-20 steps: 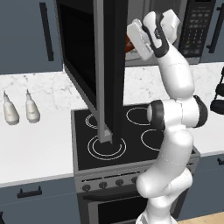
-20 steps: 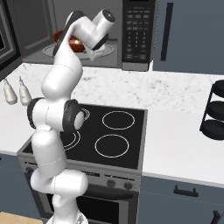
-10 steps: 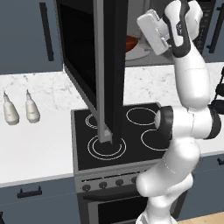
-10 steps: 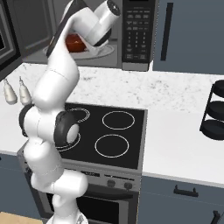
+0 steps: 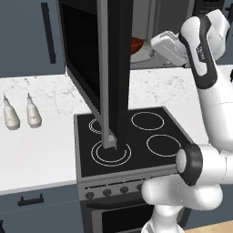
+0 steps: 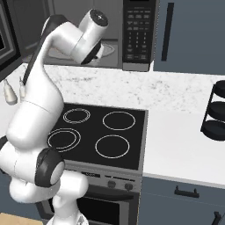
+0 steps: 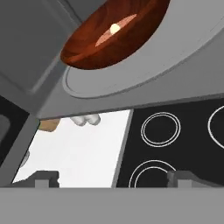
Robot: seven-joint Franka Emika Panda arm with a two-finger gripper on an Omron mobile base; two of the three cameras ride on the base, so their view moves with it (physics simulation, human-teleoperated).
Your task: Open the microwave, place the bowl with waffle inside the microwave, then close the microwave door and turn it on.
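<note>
The microwave [image 6: 132,35] stands open above the counter, its keypad at the right. Its microwave door [image 5: 109,73] swings far out over the stove, edge toward me. Inside, the glossy reddish-brown bowl [image 7: 113,35] rests on the round grey turntable [image 7: 175,57], and a small pale shine of light lies in its middle. In the left base view the bowl [image 5: 136,43] shows just past the door's edge. My gripper [image 5: 154,44] hangs just outside the opening, a little apart from the bowl. In the hand view the gripper [image 7: 113,178] is open, with nothing between its tips.
A black stove [image 5: 136,136] with ring burners lies below the microwave. Two pale bottles [image 5: 20,117] stand on the white counter at left. A black tiered rack [image 6: 215,114] sits on the counter at right. A grey-blue cabinet door with a black bar handle [image 6: 166,30] is beside the microwave.
The gripper opened and let go of the bowl, which now rests on the turntable. The hand then drew back out of the microwave toward the right.
</note>
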